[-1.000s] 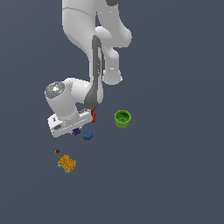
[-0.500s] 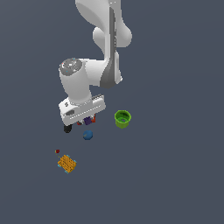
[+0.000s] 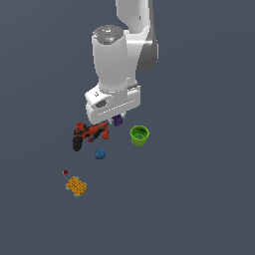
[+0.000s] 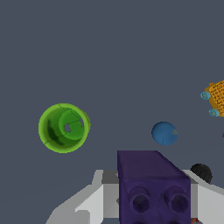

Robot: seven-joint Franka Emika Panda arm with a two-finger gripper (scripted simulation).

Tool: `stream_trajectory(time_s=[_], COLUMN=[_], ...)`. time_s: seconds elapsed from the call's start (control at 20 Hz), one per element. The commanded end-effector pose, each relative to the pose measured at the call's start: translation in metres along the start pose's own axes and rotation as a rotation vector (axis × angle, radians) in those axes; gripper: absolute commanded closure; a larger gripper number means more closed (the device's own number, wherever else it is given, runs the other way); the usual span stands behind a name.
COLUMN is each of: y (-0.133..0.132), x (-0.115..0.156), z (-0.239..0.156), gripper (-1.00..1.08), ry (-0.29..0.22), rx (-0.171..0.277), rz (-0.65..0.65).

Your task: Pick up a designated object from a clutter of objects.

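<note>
The designated object, a dark purple studded block, hangs above the floor between the fingers of my gripper, which is shut on it. The pale fingers show on both sides of the block in the wrist view. The clutter of objects lies below: an orange-red and black drill, a blue ball and a green cup. The block hangs between drill and cup, touching neither.
An orange-yellow block and a tiny red dot lie toward the exterior view's lower left. A black part of the drill peeks beside the held block. The floor is plain dark grey.
The hand has risen and shifted toward the exterior view's right with the purple block in it. The drill, earlier hidden under the hand, now shows fully.
</note>
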State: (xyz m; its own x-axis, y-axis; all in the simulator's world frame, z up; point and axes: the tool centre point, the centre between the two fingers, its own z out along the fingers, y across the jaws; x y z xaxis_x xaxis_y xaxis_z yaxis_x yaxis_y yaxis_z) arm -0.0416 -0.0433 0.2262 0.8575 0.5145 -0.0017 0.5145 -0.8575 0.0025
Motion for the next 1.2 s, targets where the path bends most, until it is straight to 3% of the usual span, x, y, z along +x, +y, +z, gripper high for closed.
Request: stream_trajectory(time_s=[0.0, 0.65, 1.15], y=[-0.022, -0.114, -0.140], x=[0.006, 0.036, 0.048], z=[-0.023, -0.125, -0.155], gripper=[1.08, 1.08, 1.08], ry=[-0.001, 0.000, 0.001], rx=[-0.001, 0.000, 0.002], rz=[0.000, 0.000, 0.000])
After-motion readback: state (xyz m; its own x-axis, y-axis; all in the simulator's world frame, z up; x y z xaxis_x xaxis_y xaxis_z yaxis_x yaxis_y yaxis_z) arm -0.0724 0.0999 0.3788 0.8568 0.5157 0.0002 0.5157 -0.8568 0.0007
